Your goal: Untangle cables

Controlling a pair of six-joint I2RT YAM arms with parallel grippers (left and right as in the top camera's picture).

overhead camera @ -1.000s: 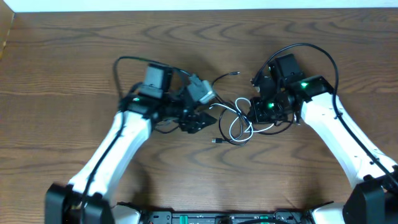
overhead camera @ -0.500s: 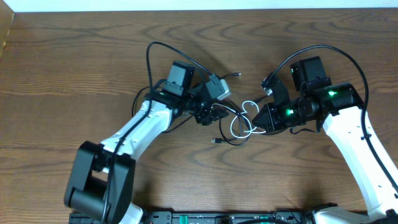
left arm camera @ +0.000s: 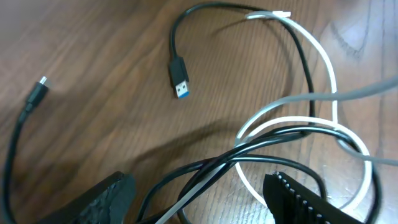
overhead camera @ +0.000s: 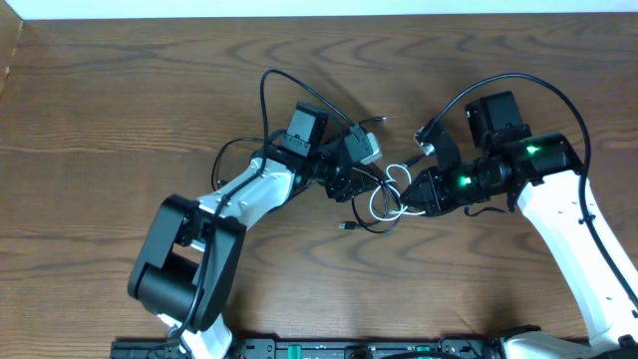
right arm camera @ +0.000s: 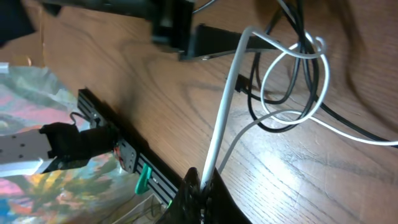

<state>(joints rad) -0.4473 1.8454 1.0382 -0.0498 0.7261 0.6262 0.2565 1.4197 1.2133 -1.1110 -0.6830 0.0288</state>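
Left wrist view showed the left gripper (left arm camera: 198, 186) spread wide, straddling the black cable (left arm camera: 173, 38) and white cable (left arm camera: 327, 68), which lay looped together on the wooden surface (left arm camera: 93, 106). Beyond them lay a blue-tipped plug (left arm camera: 179, 79). The right gripper (right arm camera: 200, 182) was clamped on the white cable.

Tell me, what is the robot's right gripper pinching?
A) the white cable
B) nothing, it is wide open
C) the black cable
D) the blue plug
A: in the right wrist view, the white cable runs straight up out of the shut right gripper, clamped between its fingers.
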